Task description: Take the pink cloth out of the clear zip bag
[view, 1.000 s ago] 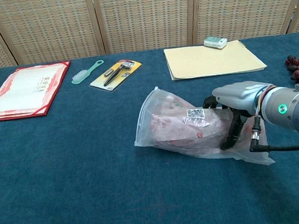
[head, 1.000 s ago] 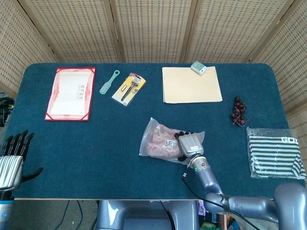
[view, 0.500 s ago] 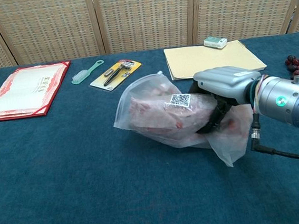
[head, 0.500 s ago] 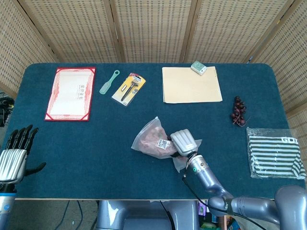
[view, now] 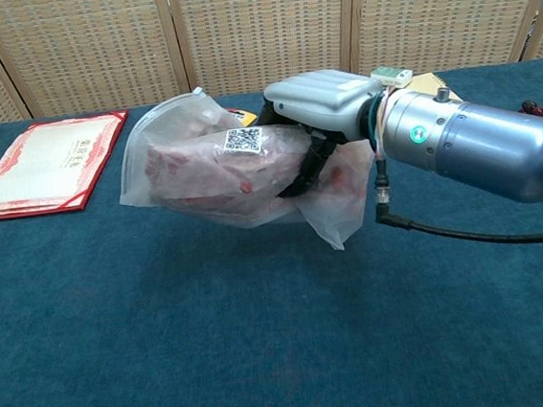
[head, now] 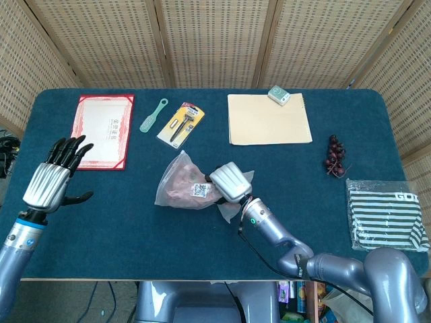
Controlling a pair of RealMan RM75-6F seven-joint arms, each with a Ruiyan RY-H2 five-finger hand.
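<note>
My right hand (head: 231, 182) (view: 318, 103) grips the clear zip bag (head: 185, 185) (view: 200, 157) and holds it in the air above the middle of the table. The pink cloth (view: 205, 167) (head: 180, 182) lies bunched inside the bag, under a white code label (view: 242, 140). A loose flap of the bag hangs down below the hand. My left hand (head: 55, 176) is raised at the left side of the table, fingers spread, holding nothing, well apart from the bag.
A red-edged certificate (head: 98, 131) lies at the far left, a green brush (head: 153, 115) and a carded razor (head: 181, 124) beside it. A tan folder (head: 268, 120) with a small box (head: 279, 95) sits at the back. Grapes (head: 335, 155) and a striped cloth (head: 386, 215) lie on the right.
My right hand has lifted the bag off the table and carried it up and to the left. My left hand has risen from the table's near left edge toward the certificate.
</note>
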